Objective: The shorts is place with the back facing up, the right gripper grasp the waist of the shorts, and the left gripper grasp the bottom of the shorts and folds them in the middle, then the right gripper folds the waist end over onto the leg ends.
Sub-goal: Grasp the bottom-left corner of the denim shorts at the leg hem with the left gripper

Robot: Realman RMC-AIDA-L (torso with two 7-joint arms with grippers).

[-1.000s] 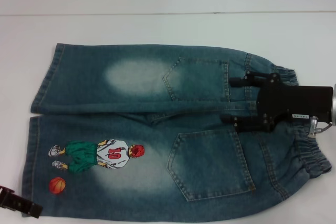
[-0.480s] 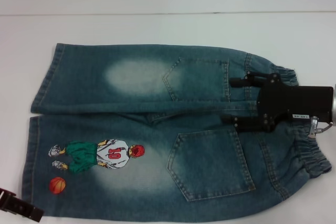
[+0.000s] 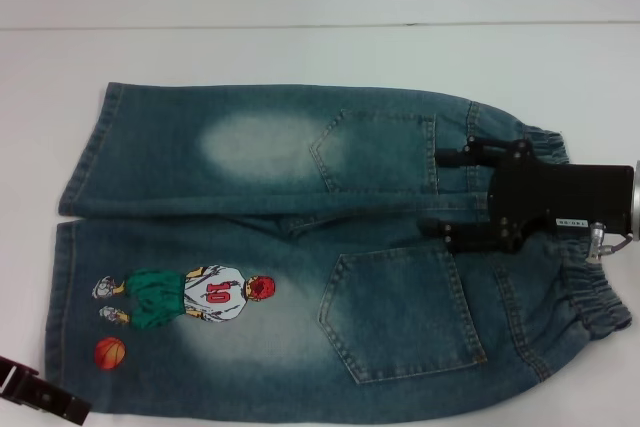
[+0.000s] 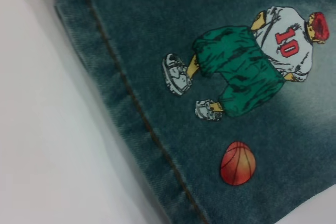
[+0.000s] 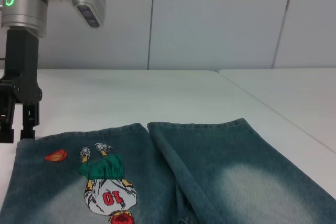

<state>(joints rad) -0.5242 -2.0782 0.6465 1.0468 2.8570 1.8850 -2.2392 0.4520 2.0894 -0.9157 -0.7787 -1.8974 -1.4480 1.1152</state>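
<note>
Shorts [image 3: 300, 247] lie flat on the white table [image 3: 300, 52], back up, waist toward the robot's right. Right gripper [image 3: 447, 194] hovers over the waistband, fingers spread — nothing held. Left gripper [image 5: 17, 124] sits at the near leg's hem corner, fingers apart.

I count one pair of denim shorts [image 3: 300, 247] on the one white table [image 3: 300, 47]. It has two legs, lying side by side, and two back pockets [image 3: 400, 317], one per leg. There is one printed basketball player [image 3: 190, 297] wearing number 10, and one orange basketball [image 3: 110, 352] beside him. Two faded patches show in the denim, one on each leg. I see two grippers: the right gripper [image 3: 445, 194] over the waist end, and the left gripper [image 3: 40, 397] by the leg hem.
</note>
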